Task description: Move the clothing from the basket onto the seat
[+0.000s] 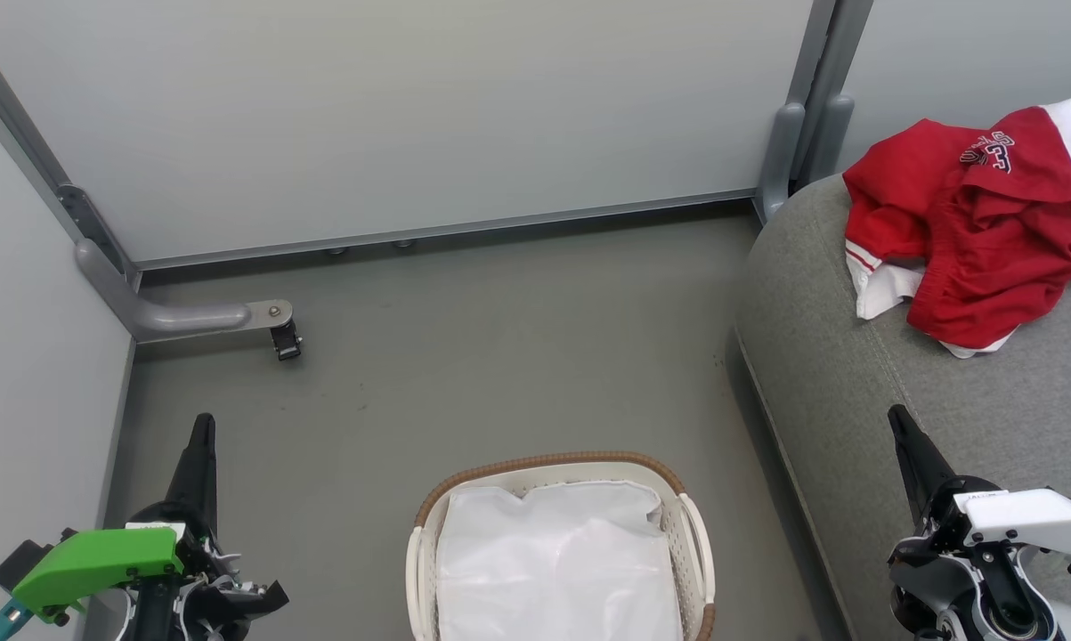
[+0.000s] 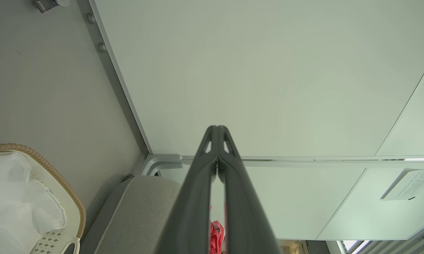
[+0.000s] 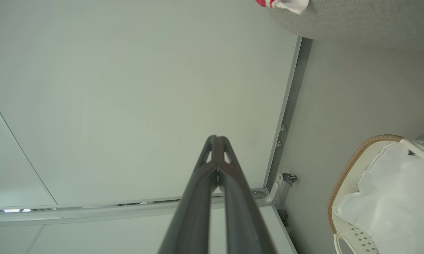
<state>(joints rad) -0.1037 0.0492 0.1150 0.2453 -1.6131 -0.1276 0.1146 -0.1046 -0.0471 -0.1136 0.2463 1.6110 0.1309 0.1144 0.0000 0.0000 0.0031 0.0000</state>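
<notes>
Bright red, white-trimmed sports garments [image 1: 971,231] lie heaped on the large grey woven couch seat [image 1: 855,401] near its rounded edge, where a stray sweep of my arm could, I judge, drag them off; the oval cream perforated basket [image 1: 544,463] holds a plain white sheet [image 1: 557,570] I might wrongly grab. My left claw [image 1: 202,427] and right claw [image 1: 896,420] hang low at either side, fingers together, empty.
</notes>
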